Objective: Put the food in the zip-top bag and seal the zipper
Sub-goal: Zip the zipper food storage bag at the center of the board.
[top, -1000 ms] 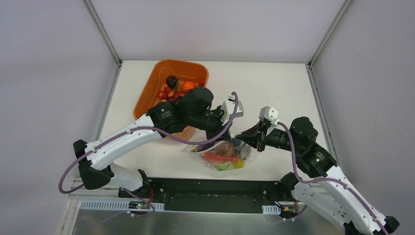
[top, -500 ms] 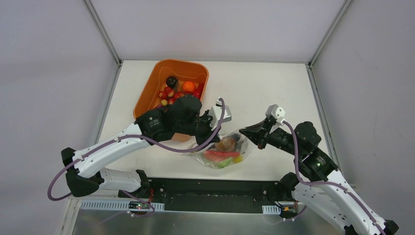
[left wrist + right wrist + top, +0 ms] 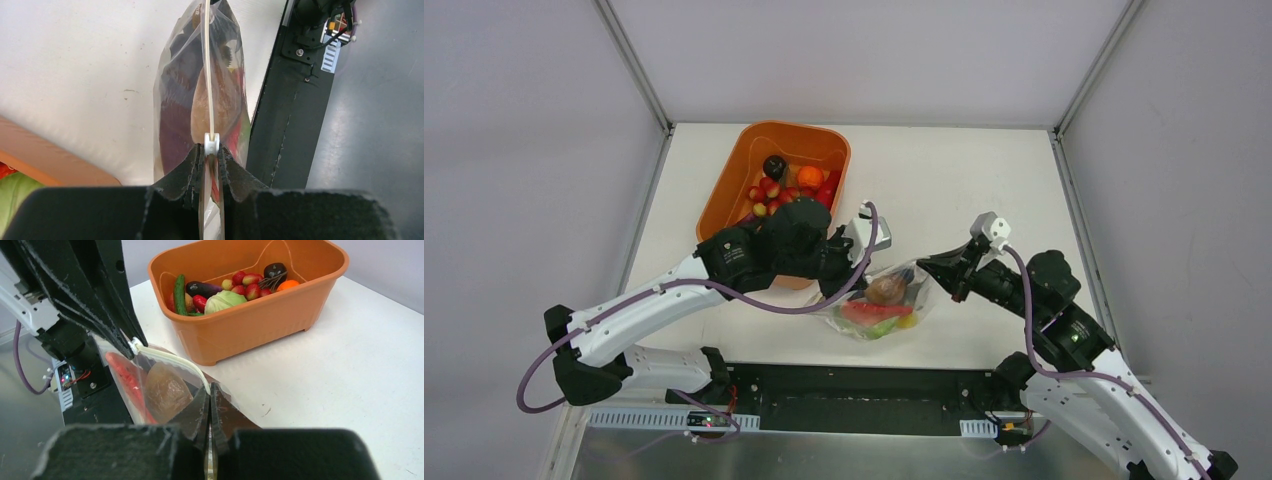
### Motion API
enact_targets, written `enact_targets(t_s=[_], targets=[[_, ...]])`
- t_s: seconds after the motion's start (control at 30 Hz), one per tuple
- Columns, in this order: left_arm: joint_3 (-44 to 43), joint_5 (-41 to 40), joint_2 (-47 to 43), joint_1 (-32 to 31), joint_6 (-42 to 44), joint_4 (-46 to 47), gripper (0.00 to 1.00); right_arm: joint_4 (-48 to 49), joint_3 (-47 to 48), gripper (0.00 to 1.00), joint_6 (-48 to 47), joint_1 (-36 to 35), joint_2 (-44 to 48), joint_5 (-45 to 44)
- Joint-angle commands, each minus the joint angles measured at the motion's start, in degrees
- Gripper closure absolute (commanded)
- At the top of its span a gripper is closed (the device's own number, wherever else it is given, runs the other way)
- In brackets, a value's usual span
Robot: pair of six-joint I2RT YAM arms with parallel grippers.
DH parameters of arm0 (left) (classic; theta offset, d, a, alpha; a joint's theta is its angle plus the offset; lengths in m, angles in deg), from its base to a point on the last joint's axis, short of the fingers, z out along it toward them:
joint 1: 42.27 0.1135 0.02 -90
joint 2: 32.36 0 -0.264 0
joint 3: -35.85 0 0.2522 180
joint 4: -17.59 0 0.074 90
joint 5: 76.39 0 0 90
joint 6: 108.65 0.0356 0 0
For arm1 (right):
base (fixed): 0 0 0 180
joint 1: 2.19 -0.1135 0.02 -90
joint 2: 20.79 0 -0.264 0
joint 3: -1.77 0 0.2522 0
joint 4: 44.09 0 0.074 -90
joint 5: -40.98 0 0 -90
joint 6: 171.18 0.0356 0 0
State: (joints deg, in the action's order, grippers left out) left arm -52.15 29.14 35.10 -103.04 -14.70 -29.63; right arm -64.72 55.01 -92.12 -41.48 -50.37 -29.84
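Both arms reach in toward the middle of the table, their grippers facing each other a short way apart. The left arm point(image 3: 654, 295) stretches from its base up and to the right, its white link long and low, and its black wrist turns toward the near edge. The left gripper point(image 3: 211, 150) is nearly closed, its dark fingers pinching one end of the zipper point(image 3: 206, 75). The right arm point(image 3: 1074, 340) rises from its base, bends at the elbow, and points its forearm leftward. The right gripper point(image 3: 210, 390) is fully closed, its fingers pressed flat together on the zipper's other end.
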Motion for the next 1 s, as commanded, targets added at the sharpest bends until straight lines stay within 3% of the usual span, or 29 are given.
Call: enact_targets(t_s=[0.0,0.03,0.07,0.1,0.17,0.27,0.47,0.67,0.9,0.97], targets=[[-5.3,2.1,1.0,-0.2,1.9,-1.7,1.0,-0.1,3.1,0.96,-4.0,0.4,-0.1,4.6],[-6.4,2.7,2.0,-0.2,2.3,-1.7,1.0,-1.2,4.0,0.89,-4.8,0.4,-0.6,5.9],[-7.6,3.5,2.9,-0.2,2.7,-1.9,1.0,-3.0,5.1,0.68,-5.4,0.4,-1.2,6.6],[-8.8,4.3,4.0,-0.2,3.3,-2.3,1.0,-4.3,6.7,0.54,-6.1,0.4,-2.0,7.3],[-11.5,5.6,6.3,-0.2,4.2,-3.5,1.0,-6.6,9.0,0.42,-8.0,0.4,-3.5,7.6],[-15.4,7.8,9.5,-0.1,5.3,-5.4,1.0,-10.4,11.9,0.35,-11.2,0.4,-5.7,7.5],[-17.9,10.9,12.7,-0.1,6.2,-6.9,1.0,-17.8,14.3,0.33,-18.2,0.4,-8.8,15.9],[-17.4,12.5,13.4,-0.2,5.7,-5.9,1.0,-19.2,12.9,0.36,-20.6,0.4,-9.5,19.4],[-15.8,12.8,12.9,-0.1,5.0,-5.0,1.0,-18.2,12.2,0.54,-20.7,0.4,-10.4,18.6],[-15.4,12.8,12.8,-0.1,4.9,-4.6,1.0,-16.9,11.7,0.65,-20.1,0.4,-10.1,18.5]])
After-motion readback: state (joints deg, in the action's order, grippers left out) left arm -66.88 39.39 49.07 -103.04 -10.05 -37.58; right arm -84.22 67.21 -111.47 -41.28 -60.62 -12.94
